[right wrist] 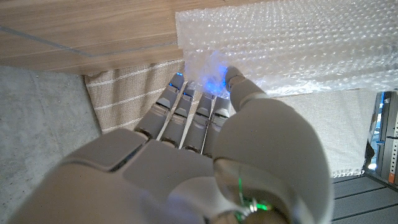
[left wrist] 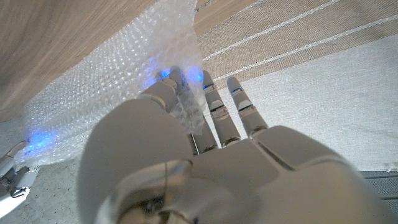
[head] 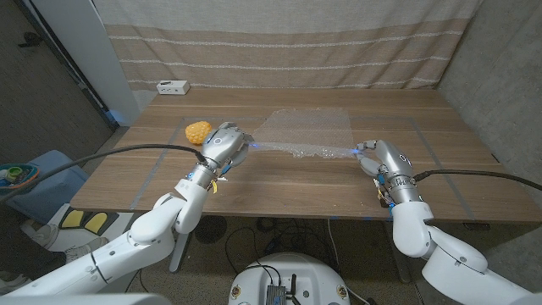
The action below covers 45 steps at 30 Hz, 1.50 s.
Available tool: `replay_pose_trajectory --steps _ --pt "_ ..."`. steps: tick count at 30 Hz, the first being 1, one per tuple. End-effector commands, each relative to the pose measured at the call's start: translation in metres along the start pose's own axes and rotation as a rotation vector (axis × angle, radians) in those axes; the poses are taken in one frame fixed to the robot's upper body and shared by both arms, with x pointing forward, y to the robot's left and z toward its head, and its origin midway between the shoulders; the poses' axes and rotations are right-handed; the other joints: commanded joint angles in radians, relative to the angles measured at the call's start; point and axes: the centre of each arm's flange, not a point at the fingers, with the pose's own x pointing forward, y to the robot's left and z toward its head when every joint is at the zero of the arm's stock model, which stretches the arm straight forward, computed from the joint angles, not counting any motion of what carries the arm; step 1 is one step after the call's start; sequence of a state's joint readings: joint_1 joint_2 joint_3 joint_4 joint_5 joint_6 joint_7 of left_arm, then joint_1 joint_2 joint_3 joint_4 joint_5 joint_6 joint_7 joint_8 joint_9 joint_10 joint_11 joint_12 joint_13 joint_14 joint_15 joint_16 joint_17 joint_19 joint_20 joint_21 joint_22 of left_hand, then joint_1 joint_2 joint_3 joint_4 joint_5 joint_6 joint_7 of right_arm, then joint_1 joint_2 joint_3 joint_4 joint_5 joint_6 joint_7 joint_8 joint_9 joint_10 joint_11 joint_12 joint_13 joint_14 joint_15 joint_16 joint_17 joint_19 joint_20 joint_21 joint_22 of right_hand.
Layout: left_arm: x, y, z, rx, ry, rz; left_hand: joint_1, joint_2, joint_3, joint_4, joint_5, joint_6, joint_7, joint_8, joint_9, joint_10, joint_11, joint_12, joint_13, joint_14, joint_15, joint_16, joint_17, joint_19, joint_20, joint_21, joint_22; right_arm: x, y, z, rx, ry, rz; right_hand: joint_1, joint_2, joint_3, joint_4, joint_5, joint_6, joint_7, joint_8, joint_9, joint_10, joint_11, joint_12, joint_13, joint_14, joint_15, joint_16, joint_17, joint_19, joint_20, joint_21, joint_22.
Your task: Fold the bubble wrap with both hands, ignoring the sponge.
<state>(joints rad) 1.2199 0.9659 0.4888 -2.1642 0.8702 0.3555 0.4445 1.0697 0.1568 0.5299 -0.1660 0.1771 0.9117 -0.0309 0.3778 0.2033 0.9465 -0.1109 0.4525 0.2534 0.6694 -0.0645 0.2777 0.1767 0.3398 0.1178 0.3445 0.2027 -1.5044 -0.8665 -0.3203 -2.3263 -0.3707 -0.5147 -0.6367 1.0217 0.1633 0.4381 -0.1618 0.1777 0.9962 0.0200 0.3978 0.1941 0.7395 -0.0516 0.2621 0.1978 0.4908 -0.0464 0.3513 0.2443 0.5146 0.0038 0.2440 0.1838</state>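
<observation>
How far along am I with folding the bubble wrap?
Done: both hands have a grip. The left hand pinches one near corner of the bubble wrap and the right hand pinches the other. In hand: the near edge looks lifted slightly. Left: the sheet is unfolded, so the edge must still be carried over. The sponge lies apart, untouched.

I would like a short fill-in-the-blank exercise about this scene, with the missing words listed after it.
1. Each hand, the left hand and the right hand, pinches a near corner of the ____ wrap.
2. The yellow sponge lies beside the robot's ____ hand.
3. The white box stands at the table's ____ edge, by the curtain.

Missing words: bubble; left; far
</observation>
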Motion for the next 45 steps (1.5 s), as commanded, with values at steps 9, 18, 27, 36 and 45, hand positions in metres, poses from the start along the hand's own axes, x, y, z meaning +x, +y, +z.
replay_pose_trajectory --steps 9,18,27,36,45 --pt "-0.015 0.045 -0.009 -0.132 -0.012 -0.049 0.010 -0.001 0.001 -0.003 0.010 0.008 0.013 -0.007 0.004 0.057 -0.045 0.024 0.035 0.011 -0.127 -0.007 -0.001 0.001 -0.003 0.007 0.002 -0.012 -0.021 0.014 -0.019 -0.053 -0.047 0.010 0.000 0.001 0.007 -0.001 -0.001 -0.003 0.004 0.005 0.000 -0.004 -0.008 0.004 -0.002 -0.112 0.002 0.002 0.004 0.001 0.000 0.002" --pt "-0.009 0.052 -0.015 -0.217 -0.018 -0.078 0.013 -0.003 0.001 -0.004 0.013 0.009 0.018 -0.012 0.004 0.055 -0.043 0.022 0.039 0.009 -0.121 -0.014 -0.003 0.000 0.000 0.008 0.002 0.001 -0.024 0.019 -0.031 -0.087 -0.041 0.009 -0.001 0.001 0.008 -0.001 -0.002 -0.005 0.003 0.005 0.000 -0.004 -0.011 0.005 -0.004 -0.110 -0.001 0.001 0.003 0.001 0.000 0.002" --pt "0.009 0.046 -0.018 -0.128 -0.004 -0.065 0.015 -0.004 0.000 -0.004 0.014 0.009 0.018 -0.016 0.004 0.059 -0.044 0.021 0.043 0.011 -0.124 -0.018 -0.003 0.000 0.002 0.009 0.002 0.028 -0.017 0.015 -0.029 -0.107 -0.015 0.009 0.000 -0.002 0.010 -0.002 -0.001 -0.006 0.002 0.005 0.001 -0.004 -0.013 0.005 -0.005 -0.111 0.000 0.003 0.003 0.000 0.000 0.002" --pt "0.030 0.030 -0.033 -0.143 0.041 -0.059 0.016 -0.003 -0.003 -0.003 0.015 0.013 0.018 -0.019 0.004 0.059 -0.044 0.019 0.046 0.014 -0.126 -0.020 -0.001 0.001 0.001 0.011 0.002 0.064 -0.010 0.007 -0.017 -0.124 -0.018 0.010 0.000 -0.002 0.009 -0.001 -0.001 -0.005 0.001 0.005 0.005 -0.005 -0.013 0.005 -0.001 -0.116 0.001 0.003 0.006 0.000 0.001 0.002" --pt "0.057 0.018 -0.042 -0.169 0.076 -0.009 0.019 -0.003 -0.005 -0.004 0.016 0.017 0.020 -0.022 0.004 0.063 -0.044 0.019 0.050 0.021 -0.128 -0.020 0.000 0.003 0.000 0.013 0.002 0.099 -0.003 0.000 0.001 -0.131 -0.042 0.012 0.000 -0.002 0.009 -0.001 0.000 -0.005 0.001 0.005 0.010 -0.007 -0.014 0.006 0.005 -0.120 0.002 0.003 0.013 -0.002 0.003 0.002"
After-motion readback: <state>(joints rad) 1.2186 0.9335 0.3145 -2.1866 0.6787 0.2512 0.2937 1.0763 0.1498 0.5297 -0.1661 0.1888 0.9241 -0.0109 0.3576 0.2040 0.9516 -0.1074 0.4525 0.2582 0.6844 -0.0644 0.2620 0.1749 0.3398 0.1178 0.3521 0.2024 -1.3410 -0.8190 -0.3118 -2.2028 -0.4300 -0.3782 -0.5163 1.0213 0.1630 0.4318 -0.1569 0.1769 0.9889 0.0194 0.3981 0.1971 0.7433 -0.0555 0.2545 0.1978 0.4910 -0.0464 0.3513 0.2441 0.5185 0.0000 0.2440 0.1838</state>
